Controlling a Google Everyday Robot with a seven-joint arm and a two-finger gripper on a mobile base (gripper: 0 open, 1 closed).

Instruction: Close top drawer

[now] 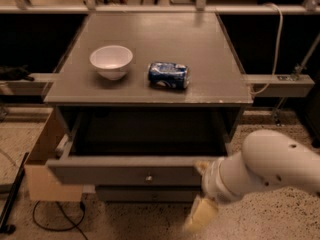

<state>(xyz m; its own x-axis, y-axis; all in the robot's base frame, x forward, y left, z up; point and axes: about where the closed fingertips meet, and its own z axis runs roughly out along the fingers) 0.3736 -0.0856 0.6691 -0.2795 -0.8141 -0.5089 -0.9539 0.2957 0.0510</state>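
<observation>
Gripper sits at right end of the top drawer (partly open).

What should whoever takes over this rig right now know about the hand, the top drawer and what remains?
Hand: low, at the right end of the top drawer front, on its outer side.
Top drawer: open, pulled partway out of the cabinet.
Done: hand is in place at the front panel.
Left: push the drawer in until its front sits flush.
On the cabinet top: white bowl and blue can on its side, apart.
</observation>
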